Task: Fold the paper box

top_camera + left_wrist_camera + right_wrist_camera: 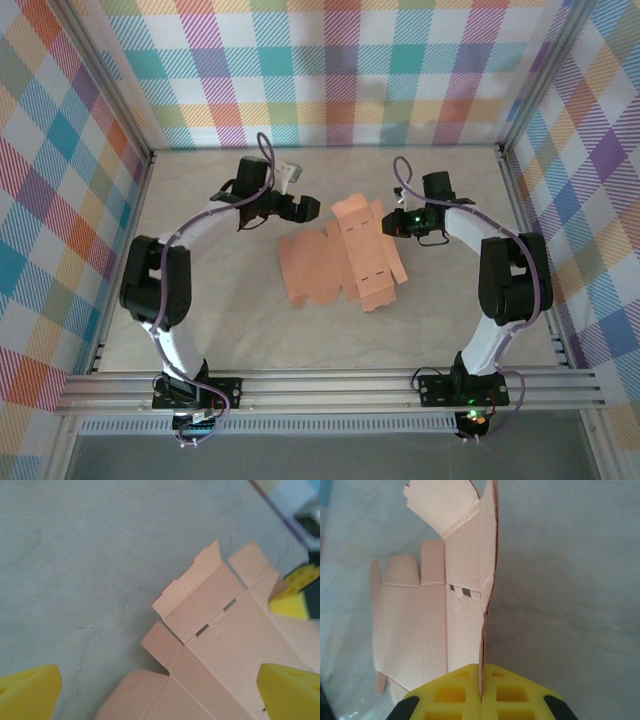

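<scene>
Pinching an edge of the paper box (435,620), your right gripper (481,696) is clamped; your left gripper (159,692) gapes wide above it.

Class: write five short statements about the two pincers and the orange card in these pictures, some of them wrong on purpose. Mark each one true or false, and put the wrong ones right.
1. The right pincer is shut on an edge of the paper box. True.
2. The left pincer is clamped on the card. False: its jaws stand wide open and hold nothing.
3. The paper box is folded into a finished, closed box. False: it is mostly a flat sheet, with one end flap raised.
4. The pincers' pads are yellow. True.
5. The card lies on the table between the two arms. True.
</scene>
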`<action>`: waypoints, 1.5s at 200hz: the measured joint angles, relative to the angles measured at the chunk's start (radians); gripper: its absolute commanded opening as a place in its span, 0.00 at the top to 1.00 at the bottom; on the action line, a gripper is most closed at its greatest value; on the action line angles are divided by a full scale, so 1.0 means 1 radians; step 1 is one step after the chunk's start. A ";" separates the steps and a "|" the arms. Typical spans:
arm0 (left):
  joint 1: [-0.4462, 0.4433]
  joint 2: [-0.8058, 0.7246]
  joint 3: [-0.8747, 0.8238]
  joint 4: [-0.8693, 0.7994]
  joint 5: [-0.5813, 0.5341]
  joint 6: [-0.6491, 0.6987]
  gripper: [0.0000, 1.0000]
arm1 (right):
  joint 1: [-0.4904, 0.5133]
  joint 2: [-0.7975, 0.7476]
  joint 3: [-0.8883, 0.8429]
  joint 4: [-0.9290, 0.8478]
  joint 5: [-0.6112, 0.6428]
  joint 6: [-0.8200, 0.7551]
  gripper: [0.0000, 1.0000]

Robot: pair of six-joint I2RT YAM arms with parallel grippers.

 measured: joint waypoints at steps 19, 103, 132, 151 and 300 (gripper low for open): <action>-0.006 -0.059 -0.058 0.019 -0.066 -0.135 0.01 | 0.014 0.000 0.027 -0.084 0.101 0.003 1.00; -0.253 -0.023 -0.259 0.079 -0.180 -0.558 0.24 | 0.059 0.000 0.077 -0.253 0.329 0.041 1.00; -0.275 0.077 -0.243 0.101 -0.182 -0.643 0.55 | 0.064 0.000 0.081 -0.252 0.332 0.041 1.00; -0.274 0.111 -0.240 0.106 -0.193 -0.691 0.66 | 0.064 0.000 0.081 -0.248 0.333 0.041 0.99; -0.271 0.118 -0.256 0.146 -0.222 -0.806 0.68 | 0.068 -0.211 -0.106 -0.195 0.374 0.077 0.89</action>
